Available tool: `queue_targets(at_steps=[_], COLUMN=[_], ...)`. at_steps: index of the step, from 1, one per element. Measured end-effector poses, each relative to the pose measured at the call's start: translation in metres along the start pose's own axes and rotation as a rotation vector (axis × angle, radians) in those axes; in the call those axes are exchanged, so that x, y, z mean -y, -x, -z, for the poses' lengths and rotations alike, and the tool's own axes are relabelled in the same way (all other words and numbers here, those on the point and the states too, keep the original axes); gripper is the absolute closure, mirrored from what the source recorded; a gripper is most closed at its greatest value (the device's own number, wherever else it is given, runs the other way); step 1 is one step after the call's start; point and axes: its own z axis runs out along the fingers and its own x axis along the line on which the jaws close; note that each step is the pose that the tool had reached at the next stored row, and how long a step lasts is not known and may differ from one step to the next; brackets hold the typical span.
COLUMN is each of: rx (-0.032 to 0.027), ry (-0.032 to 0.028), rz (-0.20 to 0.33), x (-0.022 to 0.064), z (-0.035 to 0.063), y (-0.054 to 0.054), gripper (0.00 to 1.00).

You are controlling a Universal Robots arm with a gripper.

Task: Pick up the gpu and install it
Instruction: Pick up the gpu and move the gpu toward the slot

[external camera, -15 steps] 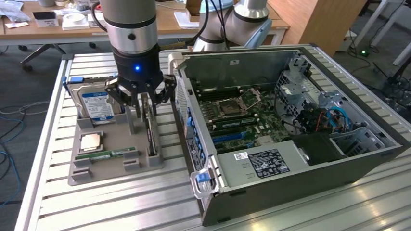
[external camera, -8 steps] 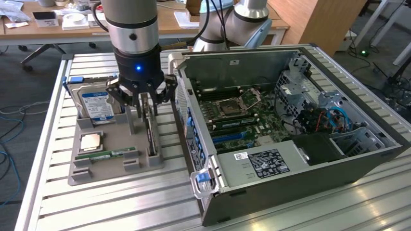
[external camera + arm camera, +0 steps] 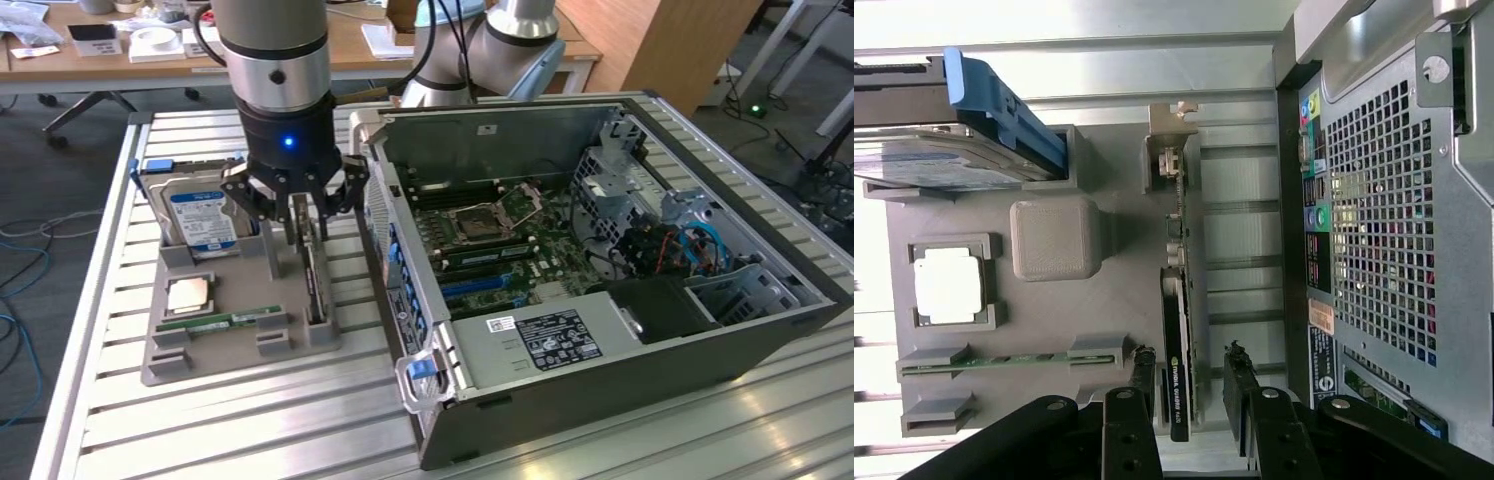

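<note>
Tool partly open, holding nothing, straddles gpu standing on edge in tray; its long axis runs along gap between fingers.

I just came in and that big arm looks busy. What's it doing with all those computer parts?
A robot arm's gripper hangs low over a gray tray of computer parts. Its open fingers straddle the gpu, a thin card standing on edge in the tray, without gripping it yet. The card sits in its slot. The open computer case sits beside the tray, at the exterior view's right.
</note>
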Motion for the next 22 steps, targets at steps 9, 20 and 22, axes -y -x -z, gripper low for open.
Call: queue_targets(at_steps=[9,20,22], rx=[-0.0002,-0.0002,0.0], ry=[-0.0001,-0.0001,0.0], rz=[0.0,0.0,0.0], x=[0.0004,0.0007,0.0007], z=[-0.0087,-0.0158,-0.0168], y=[0.0,0.0,0.0], gripper=[0.58,0.58,0.58])
